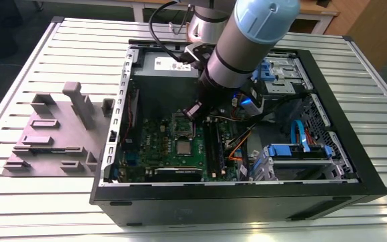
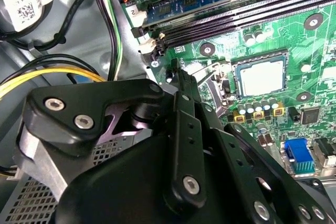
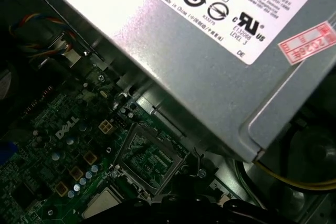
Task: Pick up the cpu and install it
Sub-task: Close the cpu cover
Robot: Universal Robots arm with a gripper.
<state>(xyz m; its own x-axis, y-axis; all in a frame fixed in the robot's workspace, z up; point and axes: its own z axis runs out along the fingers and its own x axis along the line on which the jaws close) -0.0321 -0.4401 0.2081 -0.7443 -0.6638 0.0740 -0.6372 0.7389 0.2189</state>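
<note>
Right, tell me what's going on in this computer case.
A robot arm reaches down into the open computer case, its end effector hanging just above the motherboard. The cpu lies silvery side up on the board, apparently in its socket, apart from the end effector. The socket's metal frame is flipped open beside the chip.

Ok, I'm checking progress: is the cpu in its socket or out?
In. The cpu lies flat inside the black rim of the socket on the motherboard, silvery top up, level with the board.
</note>
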